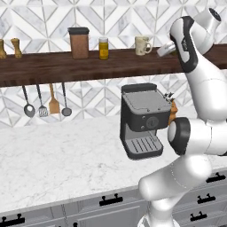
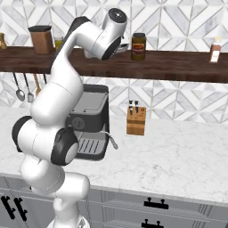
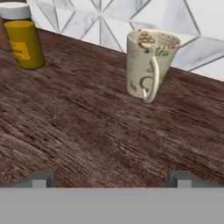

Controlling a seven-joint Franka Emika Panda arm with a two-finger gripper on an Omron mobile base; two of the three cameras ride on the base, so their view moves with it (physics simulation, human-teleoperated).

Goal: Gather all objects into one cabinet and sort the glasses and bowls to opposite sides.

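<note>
Up at the wooden shelf (image 1: 88,66), my claw (image 3: 111,178) hangs with its two tips spread wide apart and nothing between them; from the hand camera just the tops of the tips show, at about seven and five o'clock, the rest cut off at the bottom. Ahead of them, toward one o'clock, the cream mug (image 3: 150,63) stands upright on the dark wood, handle turned to me, well clear of both tips. Its printed pattern is too blurred to read. At eleven o'clock the yellow jar (image 3: 24,38) stands with its white lid clipped by the frame's top edge. From the left base camera the mug (image 1: 142,45) sits just left of my wrist, and my own forearm covers the shelf beyond it. From the right base camera my arm hides the mug entirely and half covers the coffee machine (image 2: 91,129); a brown jar (image 2: 138,46) stands just right of my hand, and a knife block (image 2: 136,120) rests on the counter below.
</note>
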